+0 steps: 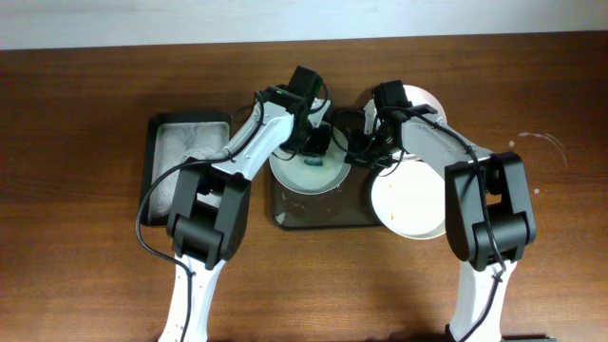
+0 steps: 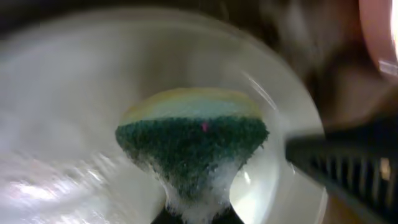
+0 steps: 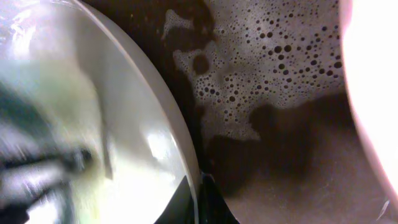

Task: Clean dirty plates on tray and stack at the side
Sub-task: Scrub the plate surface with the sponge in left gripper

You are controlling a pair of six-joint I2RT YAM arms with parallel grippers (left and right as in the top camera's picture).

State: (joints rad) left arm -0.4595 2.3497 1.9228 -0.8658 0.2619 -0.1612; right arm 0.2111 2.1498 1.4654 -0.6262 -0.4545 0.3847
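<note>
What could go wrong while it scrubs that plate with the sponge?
The right gripper pinches only the thin rim of the soapy plate. The plate is wet and glossy, so it might slip free as the sponge pushes. Suds coat the tray, so a dropped plate could slide. The smeared plate lies right under the right arm and could get knocked.
</note>
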